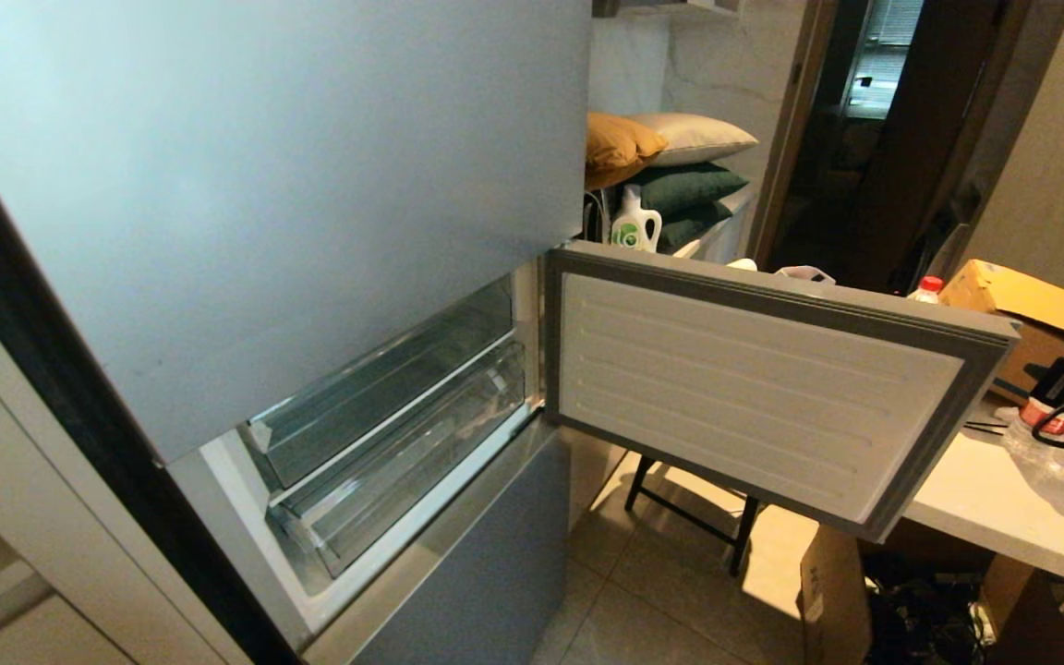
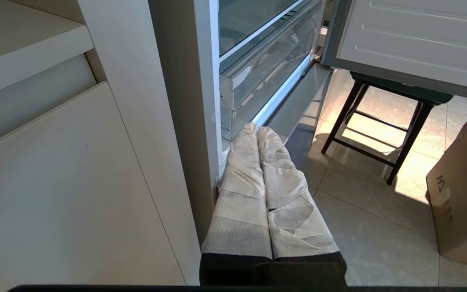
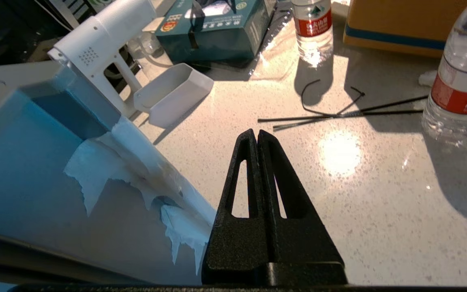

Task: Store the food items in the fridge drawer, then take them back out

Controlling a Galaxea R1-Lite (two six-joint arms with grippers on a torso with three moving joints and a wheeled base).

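Observation:
The fridge drawer [image 1: 403, 462] is a clear plastic tray, pushed in inside the open middle compartment of the silver-grey fridge, with a second clear tray [image 1: 375, 397] above it. It also shows in the left wrist view as the clear drawer [image 2: 266, 61]. The food items are out of view. My right gripper [image 3: 256, 132] is shut and empty, hovering over a white speckled counter [image 3: 379, 211] beside the edge of the open fridge door [image 3: 35, 162]. My left gripper [image 2: 256, 127], its fingers wrapped in pale tape, is shut and hangs low by the fridge's front corner.
The open compartment door [image 1: 754, 379] swings out to the right over a dark stool [image 2: 383, 125]. On the counter stand water bottles [image 3: 313, 28], a teal box [image 3: 213, 28], a white handheld device [image 3: 108, 52] and black ties [image 3: 339, 113]. A cardboard box [image 2: 460, 190] sits on the floor.

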